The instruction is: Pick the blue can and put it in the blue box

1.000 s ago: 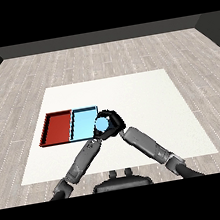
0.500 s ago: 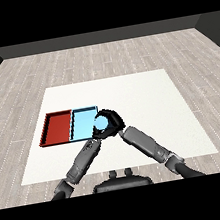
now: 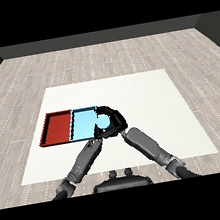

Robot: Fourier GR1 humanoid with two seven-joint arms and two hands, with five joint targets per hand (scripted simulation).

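Note:
The blue can (image 3: 104, 121) is held at the right edge of the light blue tray (image 3: 83, 124). My right hand (image 3: 116, 120) is shut on it, and only a small part of the can shows between the black fingers. I cannot tell whether the can touches the tray floor. My left hand (image 3: 102, 133) lies just below the can, close against the right hand at the tray's near right corner. Both grey forearms come in from the lower corners.
A red tray (image 3: 57, 127) lies directly left of the light blue tray, sharing a wall with it. Both sit on the left half of the white table (image 3: 152, 105). Wooden floor surrounds the table.
The right hand with the can has shifted slightly right at the blue tray's right edge, and less of the can shows. The left hand has hardly moved.

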